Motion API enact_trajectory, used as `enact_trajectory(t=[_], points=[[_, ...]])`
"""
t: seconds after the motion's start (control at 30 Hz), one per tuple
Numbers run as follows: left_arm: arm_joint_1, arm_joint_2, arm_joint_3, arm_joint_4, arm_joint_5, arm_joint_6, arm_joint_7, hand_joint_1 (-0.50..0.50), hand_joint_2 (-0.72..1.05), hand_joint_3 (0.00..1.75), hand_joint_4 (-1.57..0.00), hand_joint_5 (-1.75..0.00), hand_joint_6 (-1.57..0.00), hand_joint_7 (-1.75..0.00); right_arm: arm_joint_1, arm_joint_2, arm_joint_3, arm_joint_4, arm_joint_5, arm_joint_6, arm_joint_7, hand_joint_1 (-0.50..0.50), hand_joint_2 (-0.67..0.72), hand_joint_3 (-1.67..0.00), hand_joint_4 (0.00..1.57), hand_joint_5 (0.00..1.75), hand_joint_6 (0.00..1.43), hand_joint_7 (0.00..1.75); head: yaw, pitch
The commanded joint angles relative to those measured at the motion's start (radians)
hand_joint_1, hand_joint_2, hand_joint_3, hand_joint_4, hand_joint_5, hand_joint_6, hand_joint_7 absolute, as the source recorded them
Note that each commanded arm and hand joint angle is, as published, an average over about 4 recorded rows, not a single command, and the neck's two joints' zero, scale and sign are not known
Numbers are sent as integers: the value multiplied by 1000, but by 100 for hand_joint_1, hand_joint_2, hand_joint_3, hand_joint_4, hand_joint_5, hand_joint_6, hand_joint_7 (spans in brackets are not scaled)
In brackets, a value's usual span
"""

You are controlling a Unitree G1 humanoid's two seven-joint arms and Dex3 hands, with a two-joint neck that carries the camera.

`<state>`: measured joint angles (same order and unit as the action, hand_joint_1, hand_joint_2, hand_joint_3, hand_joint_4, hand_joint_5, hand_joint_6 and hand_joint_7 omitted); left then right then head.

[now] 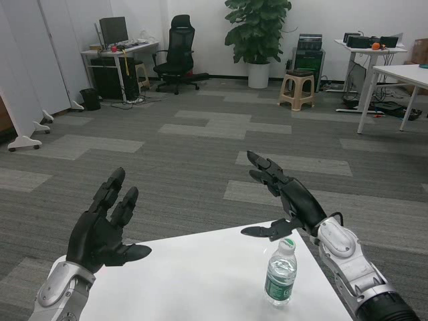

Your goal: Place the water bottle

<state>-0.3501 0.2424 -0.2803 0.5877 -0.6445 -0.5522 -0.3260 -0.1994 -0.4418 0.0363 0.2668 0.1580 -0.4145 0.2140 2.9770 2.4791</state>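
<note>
A clear plastic water bottle [281,274] with a white cap and green label stands upright on the white table [200,281], near its right edge. My right hand [284,197] is raised above and behind the bottle, fingers spread, holding nothing and apart from the bottle. My left hand [103,227] is lifted over the table's left corner, fingers apart and empty.
Beyond the table's far edge lies grey carpet floor. A beige stool [297,90], a potted plant [257,33], a black office chair [179,53] and desks [394,70] stand far back. White partition panels [33,60] line the left.
</note>
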Motion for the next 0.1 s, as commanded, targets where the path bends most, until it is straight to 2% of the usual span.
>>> enact_trajectory(t=[0.03, 0.1], points=[[-6, 3, 7, -1, 0, -2, 1, -50, 34, 9, 0, 0, 0, 0, -22, 2, -6, -16, 9, 3, -8, -27, -29, -40, 0, 48, 0, 0, 0, 0], [-7, 3, 7, 0, 0, -2, 1, -50, 34, 9, 0, 0, 0, 0, -23, 2, -6, -17, 9, 3, -8, -29, -29, -40, 0, 48, 0, 0, 0, 0]])
